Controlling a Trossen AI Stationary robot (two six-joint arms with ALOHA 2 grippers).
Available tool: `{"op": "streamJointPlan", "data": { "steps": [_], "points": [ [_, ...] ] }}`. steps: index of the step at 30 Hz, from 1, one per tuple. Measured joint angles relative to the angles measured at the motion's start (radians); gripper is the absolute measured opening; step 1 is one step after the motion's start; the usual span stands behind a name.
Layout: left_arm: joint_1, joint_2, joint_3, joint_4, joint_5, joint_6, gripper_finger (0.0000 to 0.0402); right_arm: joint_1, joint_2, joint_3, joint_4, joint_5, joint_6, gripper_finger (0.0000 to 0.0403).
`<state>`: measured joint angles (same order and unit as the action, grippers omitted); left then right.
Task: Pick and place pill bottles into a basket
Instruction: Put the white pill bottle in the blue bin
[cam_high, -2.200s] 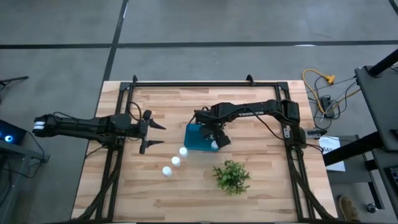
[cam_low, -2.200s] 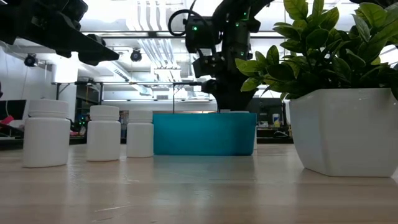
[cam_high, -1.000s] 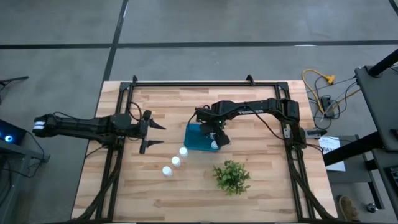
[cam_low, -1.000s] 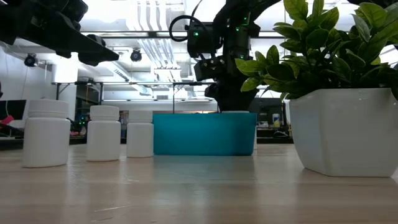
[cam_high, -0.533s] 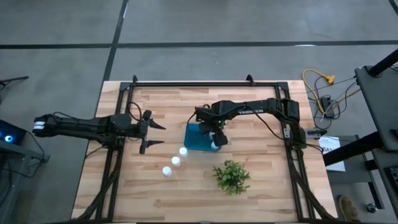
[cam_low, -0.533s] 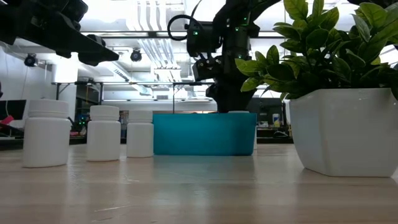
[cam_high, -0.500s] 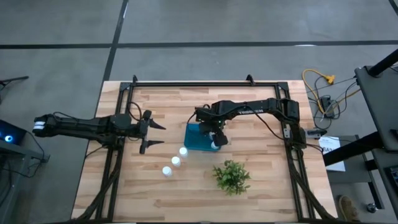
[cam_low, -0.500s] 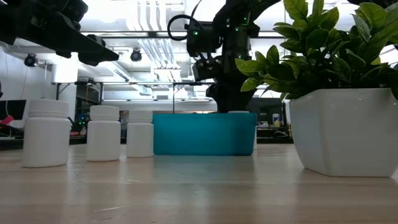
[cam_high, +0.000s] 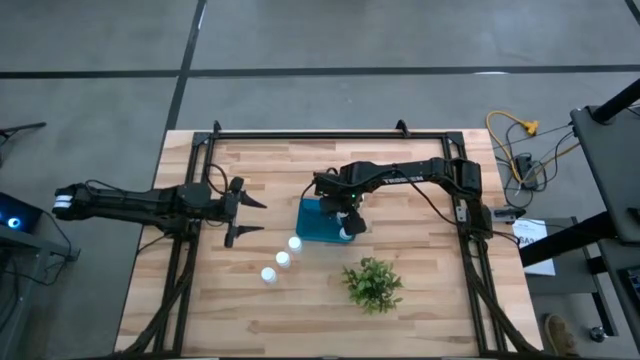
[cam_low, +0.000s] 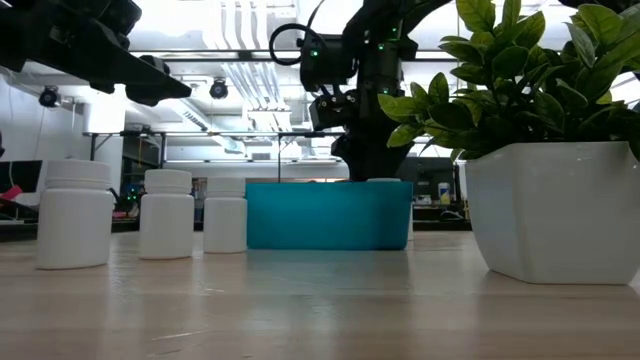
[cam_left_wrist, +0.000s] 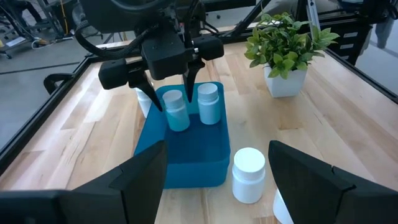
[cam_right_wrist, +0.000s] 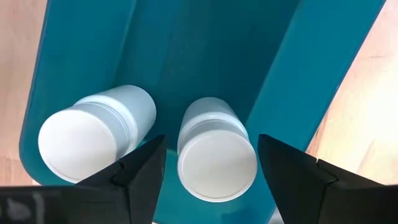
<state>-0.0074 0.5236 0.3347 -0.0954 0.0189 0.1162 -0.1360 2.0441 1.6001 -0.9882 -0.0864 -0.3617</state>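
Observation:
The teal basket (cam_high: 315, 222) stands mid-table. In the left wrist view two white pill bottles (cam_left_wrist: 175, 109) (cam_left_wrist: 208, 103) stand upright inside it. My right gripper (cam_high: 347, 220) hangs over the basket, open. Its fingers (cam_right_wrist: 142, 175) stand on either side of one bottle (cam_right_wrist: 217, 159), while the other bottle (cam_right_wrist: 93, 147) is outside them. I cannot tell whether the fingers touch it. Three more bottles (cam_high: 295, 243) (cam_high: 283, 259) (cam_high: 269, 275) stand on the table in a slanting row near the basket's left corner. My left gripper (cam_high: 260, 217) waits open, left of the basket.
A small green plant in a white pot (cam_high: 372, 284) stands near the basket, toward the table's near edge. A black frame (cam_high: 320, 134) runs along the table's far and side edges. Bare wood lies toward the near-left corner (cam_high: 200, 310).
My right gripper has turned slightly in place over the basket; its fingers have opened wider. The bottles and the basket have kept still.

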Motion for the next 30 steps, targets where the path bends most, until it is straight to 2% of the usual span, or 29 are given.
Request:
{"op": "streamJointPlan", "data": {
  "steps": [16, 24, 30],
  "points": [
    [0.0, 0.0, 0.0, 0.0, 0.0, 0.0, 0.0261, 0.0, -0.005, 0.063, -0.042, 0.001, 0.02, 0.024],
    [0.0, 0.0, 0.0, 0.0, 0.0, 0.0, 0.0261, 0.0, -0.005, 0.159, -0.136, 0.001, 0.022, 0.0244],
    [0.0, 0.0, 0.0, 0.0, 0.0, -0.001, 0.0261, -0.02, -0.01, 0.261, -0.262, 0.007, -0.024, 0.0233]
  ]
}}
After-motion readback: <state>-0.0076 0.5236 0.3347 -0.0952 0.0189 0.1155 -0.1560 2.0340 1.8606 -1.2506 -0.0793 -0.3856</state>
